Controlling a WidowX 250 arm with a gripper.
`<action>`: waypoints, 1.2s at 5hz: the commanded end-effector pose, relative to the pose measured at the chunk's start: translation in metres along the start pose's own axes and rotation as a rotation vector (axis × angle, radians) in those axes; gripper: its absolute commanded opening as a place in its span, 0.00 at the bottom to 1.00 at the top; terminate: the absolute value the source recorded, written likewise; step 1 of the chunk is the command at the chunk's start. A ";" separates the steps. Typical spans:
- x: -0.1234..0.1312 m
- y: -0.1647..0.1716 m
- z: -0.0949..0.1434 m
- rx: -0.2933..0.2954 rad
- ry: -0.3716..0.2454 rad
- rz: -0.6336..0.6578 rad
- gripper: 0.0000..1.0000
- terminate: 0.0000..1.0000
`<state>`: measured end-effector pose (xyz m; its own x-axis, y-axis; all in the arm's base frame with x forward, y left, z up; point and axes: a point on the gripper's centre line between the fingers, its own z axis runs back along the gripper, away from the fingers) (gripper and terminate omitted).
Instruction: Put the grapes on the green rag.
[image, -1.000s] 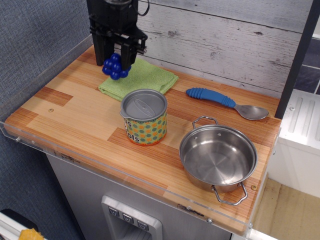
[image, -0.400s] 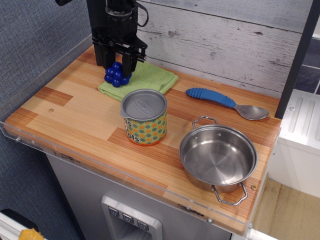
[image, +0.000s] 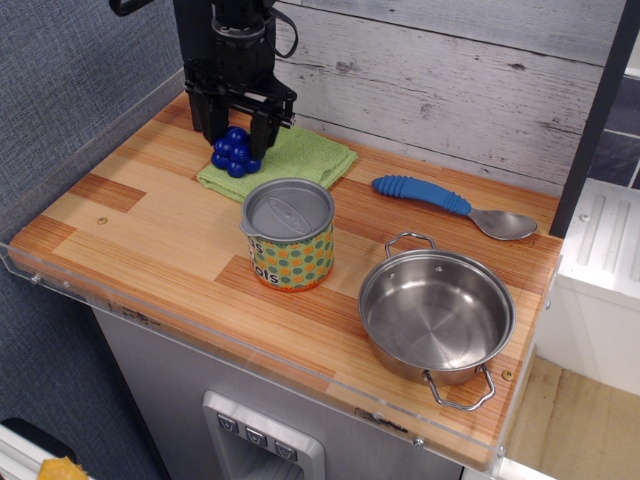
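The grapes (image: 234, 153), a small bunch of glossy deep-blue balls, rest on the left part of the light green rag (image: 302, 156) at the back left of the wooden counter. My black gripper (image: 237, 140) hangs straight down over them. Its two fingers stand spread on either side of the bunch, with the jaws open and the bunch sitting low between the tips. The gripper body hides the rag's far left corner.
A patterned can (image: 288, 235) with a grey lid stands just in front of the rag. A blue-handled spoon (image: 455, 206) lies to the right near the back wall. A steel pot (image: 436, 314) sits at the front right. A clear rim (image: 240, 357) edges the counter.
The gripper has come down with the grapes from above the rag's left edge. The bunch now lies on the rag and the fingers have spread apart.
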<state>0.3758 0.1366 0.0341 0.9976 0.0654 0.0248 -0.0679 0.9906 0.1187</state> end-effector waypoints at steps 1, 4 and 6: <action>-0.007 0.010 0.047 0.008 -0.100 0.032 1.00 0.00; -0.030 0.009 0.088 0.028 -0.054 0.016 1.00 0.00; -0.074 0.013 0.109 0.036 -0.011 0.024 1.00 0.00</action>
<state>0.3059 0.1310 0.1223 0.9958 0.0881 -0.0243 -0.0840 0.9871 0.1359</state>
